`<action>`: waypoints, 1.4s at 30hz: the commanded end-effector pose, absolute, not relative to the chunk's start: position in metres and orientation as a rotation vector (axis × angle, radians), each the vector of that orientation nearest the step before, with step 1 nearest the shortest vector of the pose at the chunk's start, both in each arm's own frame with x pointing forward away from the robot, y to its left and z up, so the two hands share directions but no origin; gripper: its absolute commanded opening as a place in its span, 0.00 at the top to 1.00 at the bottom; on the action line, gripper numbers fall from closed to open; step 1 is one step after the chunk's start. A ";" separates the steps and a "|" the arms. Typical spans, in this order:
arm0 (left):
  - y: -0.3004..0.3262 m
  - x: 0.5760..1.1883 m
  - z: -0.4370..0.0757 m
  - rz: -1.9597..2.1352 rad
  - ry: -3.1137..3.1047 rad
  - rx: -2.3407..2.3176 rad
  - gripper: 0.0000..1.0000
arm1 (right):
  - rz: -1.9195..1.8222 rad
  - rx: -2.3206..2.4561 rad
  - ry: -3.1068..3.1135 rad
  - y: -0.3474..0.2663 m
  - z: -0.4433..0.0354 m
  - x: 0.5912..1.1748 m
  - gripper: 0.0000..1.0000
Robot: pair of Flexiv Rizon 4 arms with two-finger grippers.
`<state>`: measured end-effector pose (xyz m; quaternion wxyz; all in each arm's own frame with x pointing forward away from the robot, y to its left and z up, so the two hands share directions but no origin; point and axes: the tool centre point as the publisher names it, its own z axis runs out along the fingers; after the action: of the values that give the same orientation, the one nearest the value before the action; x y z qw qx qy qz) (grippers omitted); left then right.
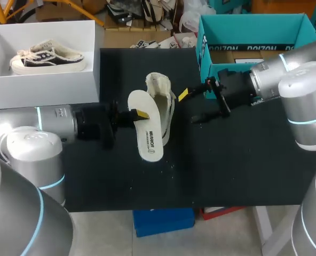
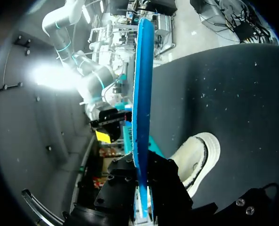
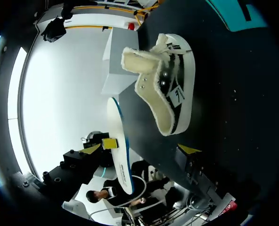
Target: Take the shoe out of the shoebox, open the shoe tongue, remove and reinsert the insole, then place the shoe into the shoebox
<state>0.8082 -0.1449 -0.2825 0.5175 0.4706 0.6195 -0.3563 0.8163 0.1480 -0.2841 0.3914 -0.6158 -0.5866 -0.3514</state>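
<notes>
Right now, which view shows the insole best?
Head view: the insole shows nearly its whole white face, held in the left gripper beside the shoe. The left wrist view sees only its blue edge; the right wrist view sees it slanted, mostly edge-on.

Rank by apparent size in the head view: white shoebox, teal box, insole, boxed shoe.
White shoebox and teal box: alike, teal partly behind the right arm, unranked.
Then insole and boxed shoe: close; the held insole sits nearer the camera, so unsure.
</notes>
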 end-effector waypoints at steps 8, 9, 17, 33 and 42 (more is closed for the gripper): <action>-0.128 0.774 -0.272 -0.853 1.544 1.184 1.00 | -0.971 -1.780 -1.508 0.121 -0.256 0.780 0.00; -0.127 0.772 -0.272 -0.856 1.543 1.187 1.00 | -0.971 -1.780 -1.508 0.121 -0.256 0.780 0.00; -0.125 0.762 -0.271 -0.881 1.523 1.211 1.00 | -0.971 -1.780 -1.508 0.121 -0.256 0.780 0.00; -0.134 0.755 -0.279 -0.974 1.530 1.262 1.00 | -0.803 -1.801 -2.222 0.137 -0.247 0.778 0.00; -0.136 0.755 -0.279 -0.977 1.536 1.277 1.00 | -0.909 -1.777 -2.536 0.140 -0.247 0.759 0.00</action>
<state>0.7539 -0.1353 -0.2798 0.4457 0.5129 0.6184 -0.3948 0.7736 0.1363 -0.2482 0.1035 -0.5696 -0.7562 -0.3049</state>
